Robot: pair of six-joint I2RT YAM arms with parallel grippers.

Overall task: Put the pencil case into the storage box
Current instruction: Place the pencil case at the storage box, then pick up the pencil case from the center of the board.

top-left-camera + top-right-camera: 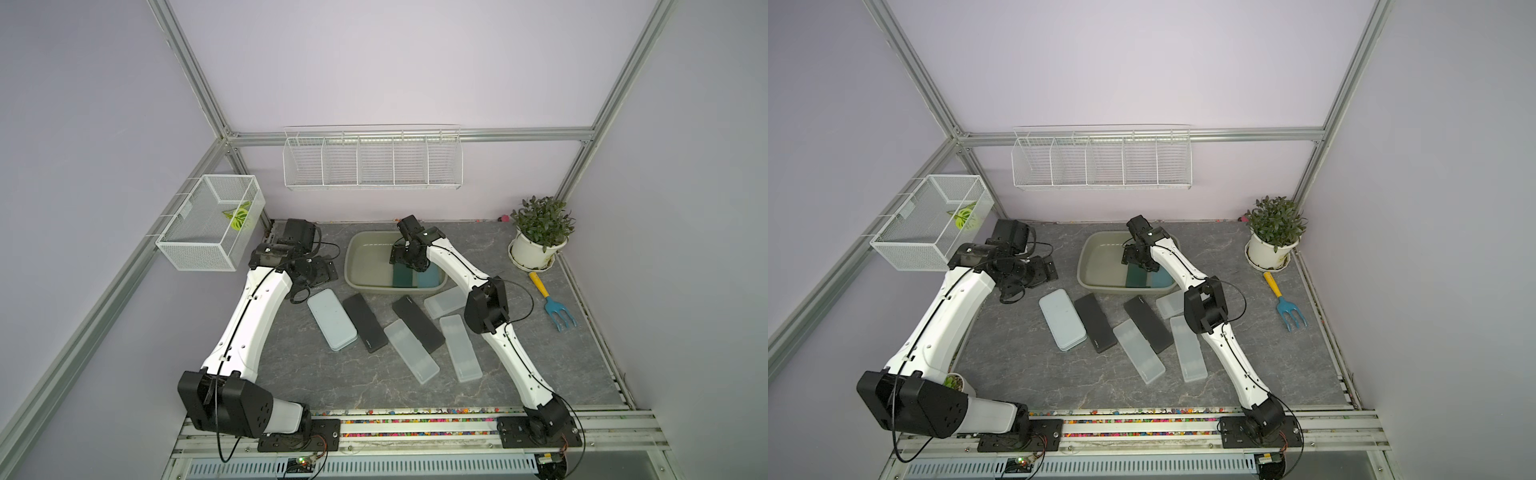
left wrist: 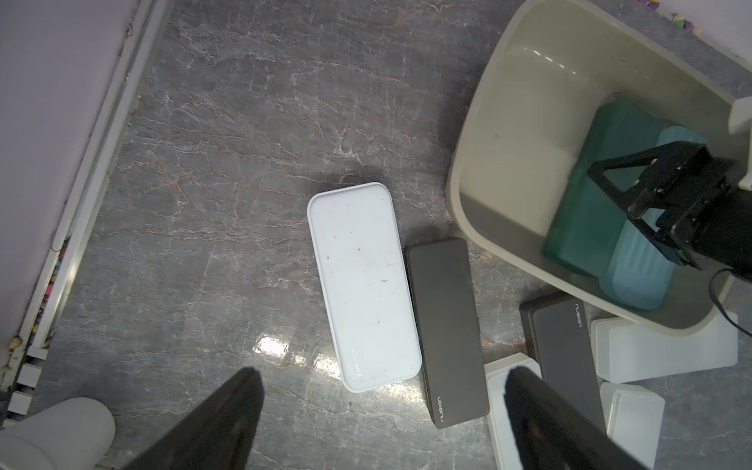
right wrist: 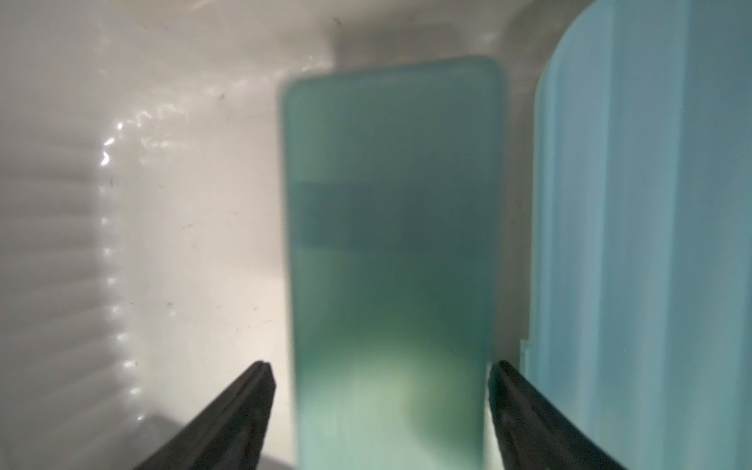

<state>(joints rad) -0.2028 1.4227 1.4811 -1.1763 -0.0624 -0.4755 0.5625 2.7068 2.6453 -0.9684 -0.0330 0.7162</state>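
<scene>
Nearest us on the worktop (image 1: 332, 382) lie a long frosted case (image 1: 411, 351) and a second frosted case (image 1: 460, 348), both flat. Just behind them a black case (image 1: 365, 323) is pressed along the side of a wide pale case (image 1: 332, 319), and another black case (image 1: 417, 323) touches the long frosted one.

We judge all of these to be light, stiff plastic shells with smooth, rather slippery lids. They are best taken across the short width at about mid-length, so they do not swing. Where two lie edge to edge there is no room for a finger between them. The wide pale case also looks close to the widest the jaws could span.

A third frosted case (image 1: 442, 302) sits against the near wall of the storage box (image 1: 370, 266), half under the right arm's elbow (image 1: 486, 305) and awkward to reach. Inside the box the teal pencil case (image 3: 390, 244) lies flat beside a light blue case (image 1: 430, 275). The right gripper (image 3: 381, 366) stands over it with jaws spread to either side and a clear gap on one side, so we judge it not gripped.

Level with the box, at the left, the left gripper (image 2: 381, 372) hangs above the worktop, jaws spread and empty. Farther off, a hand fork (image 1: 555, 305), a potted plant (image 1: 538, 237), the wire rack (image 1: 372, 160) and the mesh basket (image 1: 212, 224) are out of the way.
</scene>
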